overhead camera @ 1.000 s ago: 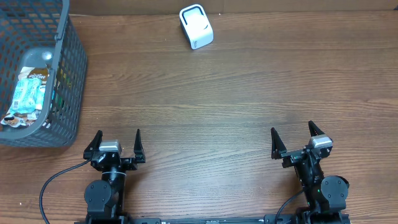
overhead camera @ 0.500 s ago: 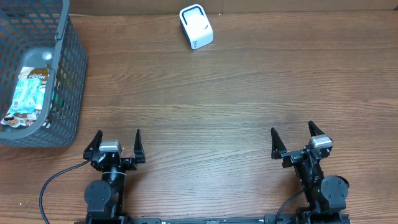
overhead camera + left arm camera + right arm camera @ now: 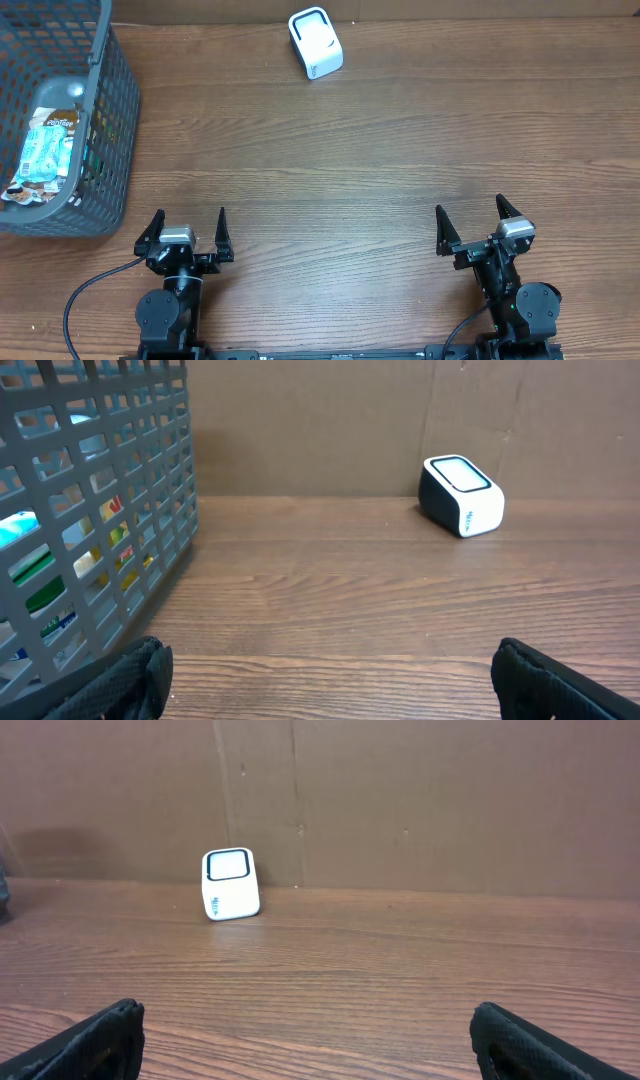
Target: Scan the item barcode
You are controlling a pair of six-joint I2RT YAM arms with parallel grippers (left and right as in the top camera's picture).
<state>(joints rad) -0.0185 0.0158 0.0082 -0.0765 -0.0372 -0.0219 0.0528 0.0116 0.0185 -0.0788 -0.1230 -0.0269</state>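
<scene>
A white barcode scanner (image 3: 315, 43) with a dark window stands at the table's far edge; it also shows in the left wrist view (image 3: 461, 495) and the right wrist view (image 3: 230, 884). The item, a light blue snack packet (image 3: 46, 150), lies inside a grey mesh basket (image 3: 108, 110) at the far left. My left gripper (image 3: 187, 229) rests open near the front edge, its jaws wide over bare wood (image 3: 325, 678). My right gripper (image 3: 474, 225) is likewise open at the front right, nothing between its fingertips (image 3: 305, 1038).
The basket's mesh wall (image 3: 95, 510) rises close on the left of the left gripper, with several coloured packets behind it. A brown cardboard wall (image 3: 420, 800) backs the table beyond the scanner. Wooden tabletop (image 3: 380, 150) lies between the grippers and the scanner.
</scene>
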